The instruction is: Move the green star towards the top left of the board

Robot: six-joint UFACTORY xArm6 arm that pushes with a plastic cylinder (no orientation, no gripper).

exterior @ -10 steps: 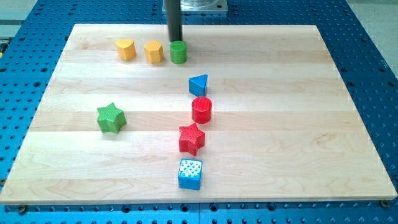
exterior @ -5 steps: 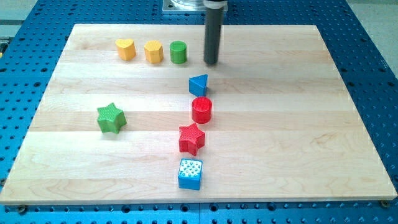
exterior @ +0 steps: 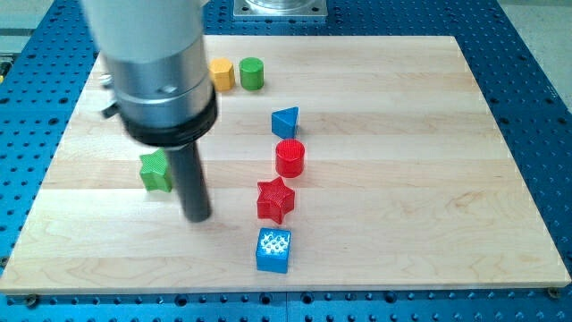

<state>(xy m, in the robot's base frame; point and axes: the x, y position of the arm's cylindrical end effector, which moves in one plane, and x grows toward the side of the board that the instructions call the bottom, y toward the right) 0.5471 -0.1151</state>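
Observation:
The green star (exterior: 154,172) lies on the wooden board (exterior: 402,179) at the view's left of centre, partly hidden behind my rod. My tip (exterior: 198,217) rests on the board just to the lower right of the green star, between it and the red star (exterior: 275,199). Whether the rod touches the green star cannot be told. The arm's large grey body covers the board's upper left.
A yellow block (exterior: 222,73) and a green cylinder (exterior: 252,73) sit near the top edge. A blue triangle (exterior: 285,121), a red cylinder (exterior: 290,157), the red star and a blue cube (exterior: 273,249) form a column down the middle.
My rod has swept from the top centre, right of the green cylinder, down to the lower left beside the green star. The arm now hides the yellow heart block. The green cylinder has shifted slightly to the left; the other visible blocks have not moved.

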